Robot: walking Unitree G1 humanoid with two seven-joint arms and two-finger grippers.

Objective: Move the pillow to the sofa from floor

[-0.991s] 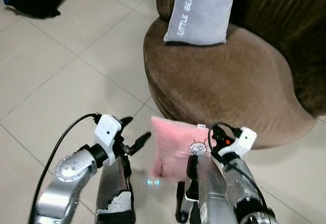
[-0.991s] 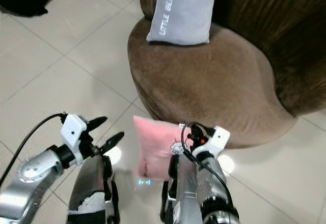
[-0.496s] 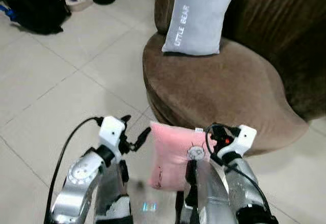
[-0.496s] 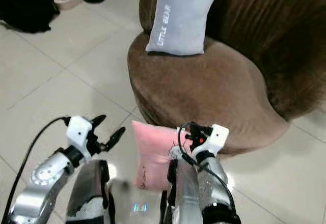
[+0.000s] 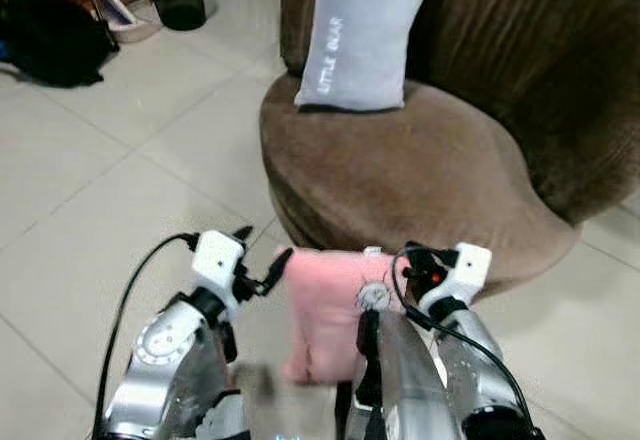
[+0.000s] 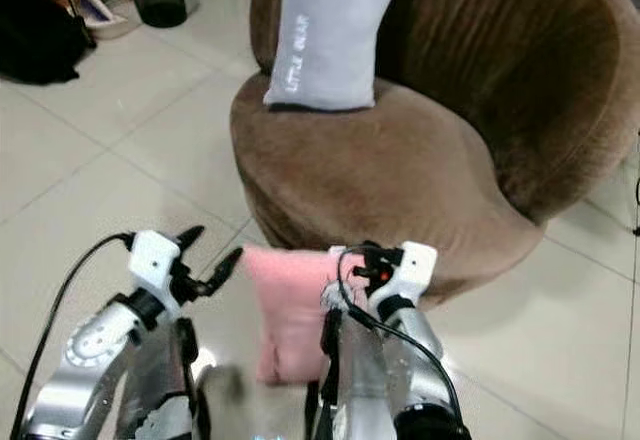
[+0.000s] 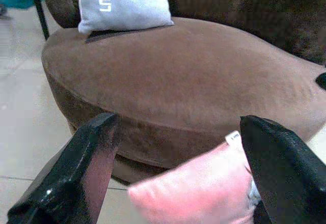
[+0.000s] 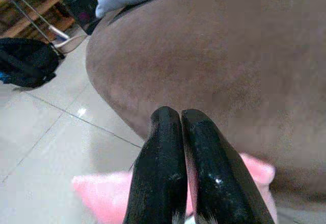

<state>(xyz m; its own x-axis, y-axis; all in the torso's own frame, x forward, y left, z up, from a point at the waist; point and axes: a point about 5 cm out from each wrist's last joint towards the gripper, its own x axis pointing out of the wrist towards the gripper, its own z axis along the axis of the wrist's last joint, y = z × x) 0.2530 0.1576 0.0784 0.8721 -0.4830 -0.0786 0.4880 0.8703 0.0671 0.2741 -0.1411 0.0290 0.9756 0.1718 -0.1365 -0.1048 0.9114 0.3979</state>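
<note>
Right gripper [image 8: 181,119] pinching pink pillow [image 5: 325,310]

The pink pillow [image 5: 325,310] has its right side hidden behind the right arm [image 5: 415,380], so the printed figure on it shows only in part. The grey cushion [image 5: 362,30] on the brown sofa [image 5: 430,160] is cut off by the top edge, and its lettering is blurred.

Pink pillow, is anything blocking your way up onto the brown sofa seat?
Nothing visible blocks it. The pink pillow hangs from the right gripper, just in front of the brown sofa. A grey pillow leans at the back left of the seat, but the front part is bare. The left gripper is open beside the pink pillow.
</note>
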